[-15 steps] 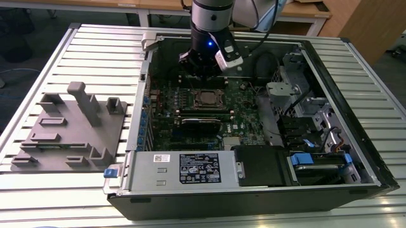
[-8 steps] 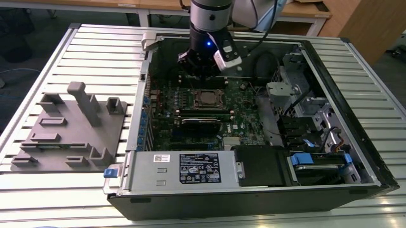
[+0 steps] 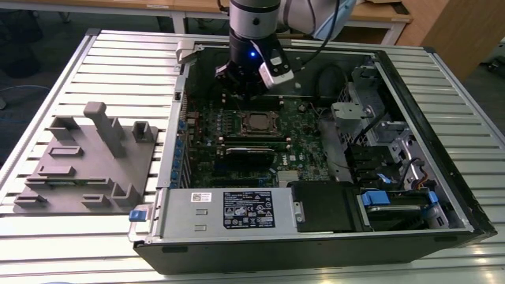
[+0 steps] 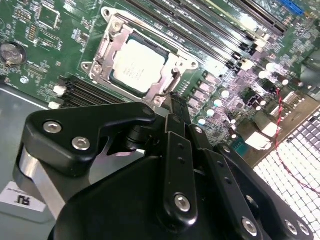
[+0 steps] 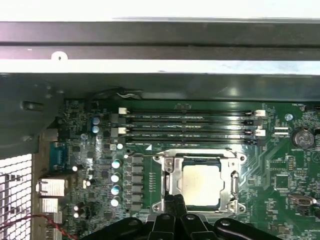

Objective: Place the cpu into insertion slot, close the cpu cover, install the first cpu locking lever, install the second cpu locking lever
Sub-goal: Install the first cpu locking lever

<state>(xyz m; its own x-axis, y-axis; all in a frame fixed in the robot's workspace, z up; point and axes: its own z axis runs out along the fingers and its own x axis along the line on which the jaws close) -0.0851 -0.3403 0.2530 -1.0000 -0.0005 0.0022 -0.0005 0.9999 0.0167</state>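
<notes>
Apparently, the cpu (image 5: 202, 185) is being shown seated in the insertion slot (image 3: 259, 122) w/ the cpu cover (image 5: 172, 177) down over it, the gripper (image 4: 176, 102), tips pressed together, being shown at the socket's edge; latching of the locking levers (image 5: 145, 155) can't be told.

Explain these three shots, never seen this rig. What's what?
One robot arm reaches into an open computer case lying on a slatted metal table; a grey moulded tray sits on the exterior view's left. That picture is from a camera off the arm. Both wrist views come from cameras riding on the arm, looking past its black claw at the green board. The cpu sits in the insertion slot, with the cpu cover lying down around it. The claw looks closed, holds nothing visible, and its tip is at the slot's edge.
</notes>
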